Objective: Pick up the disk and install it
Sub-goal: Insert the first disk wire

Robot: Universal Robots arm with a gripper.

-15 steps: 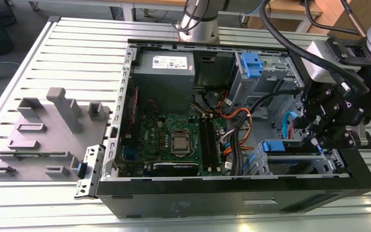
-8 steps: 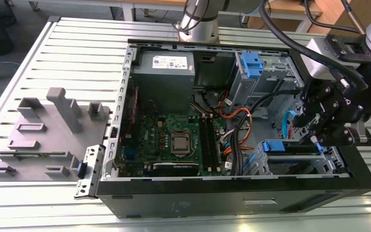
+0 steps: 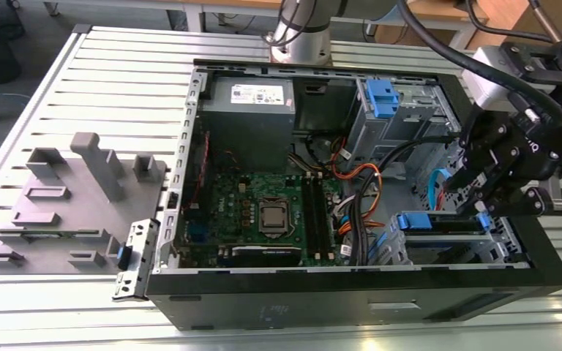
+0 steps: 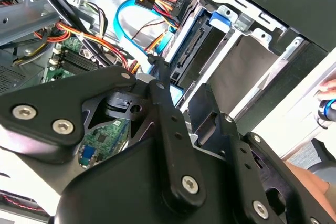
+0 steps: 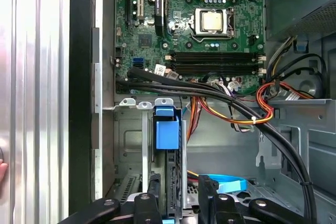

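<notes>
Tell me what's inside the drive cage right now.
The disk stands in the drive cage, its blue tab toward the motherboard. Its lower end is covered by the gripper.

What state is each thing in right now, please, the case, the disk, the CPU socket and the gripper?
Computer case: side open.
Disk: upright in the drive cage, blue tab showing.
CPU socket: bare, no cooler fitted.
Gripper: fingers either side of the disk.

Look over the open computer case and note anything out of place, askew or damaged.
Nothing looks damaged or spilled. The flat disk with blue plastic tab stands edge-up in the grey metal drive cage, with the black pincer right over it. Loose orange and black cables drape across the case beside the cage.
</notes>
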